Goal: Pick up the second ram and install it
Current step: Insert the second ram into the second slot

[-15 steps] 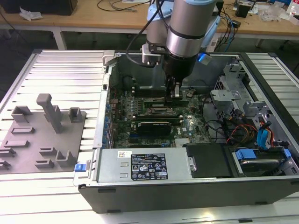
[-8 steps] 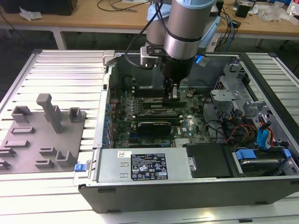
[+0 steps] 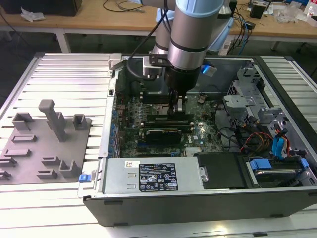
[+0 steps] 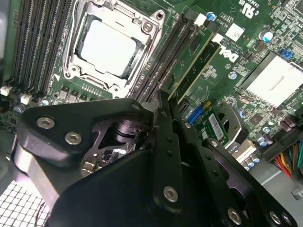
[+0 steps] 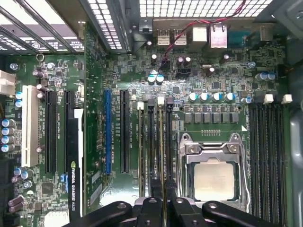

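The second ram (image 5: 159, 156) stood on edge in a motherboard slot beside the CPU socket (image 5: 214, 176), pinched at its top edge by the gripper (image 5: 161, 204). Thin, light and stiff, the stick looked fragile at its chips; its long edges seemed the safest hold. 1 graphics card (image 3: 161, 134) lay nearby inside the open computer case (image 3: 198, 208).
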You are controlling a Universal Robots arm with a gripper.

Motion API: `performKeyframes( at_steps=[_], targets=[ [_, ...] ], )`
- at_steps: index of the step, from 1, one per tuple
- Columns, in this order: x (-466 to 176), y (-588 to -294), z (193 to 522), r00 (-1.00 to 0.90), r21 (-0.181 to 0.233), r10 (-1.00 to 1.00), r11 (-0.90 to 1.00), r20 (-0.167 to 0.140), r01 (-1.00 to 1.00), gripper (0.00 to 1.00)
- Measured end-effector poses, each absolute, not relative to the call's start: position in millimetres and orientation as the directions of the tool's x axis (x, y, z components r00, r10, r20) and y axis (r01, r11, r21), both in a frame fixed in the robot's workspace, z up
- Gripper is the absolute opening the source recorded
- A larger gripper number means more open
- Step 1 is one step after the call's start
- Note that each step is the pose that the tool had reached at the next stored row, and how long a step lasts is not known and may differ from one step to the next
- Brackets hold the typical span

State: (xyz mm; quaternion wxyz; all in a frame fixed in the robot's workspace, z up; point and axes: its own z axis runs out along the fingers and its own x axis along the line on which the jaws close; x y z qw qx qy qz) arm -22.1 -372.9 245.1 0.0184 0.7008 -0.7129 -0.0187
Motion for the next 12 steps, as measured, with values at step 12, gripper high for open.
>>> performKeyframes(
  at_steps=[12],
  targets=[
    [-24.8,-372.8,235.3,-0.017,0.052,-1.000,0.017,0.000,-0.998,0.13]
  ],
)
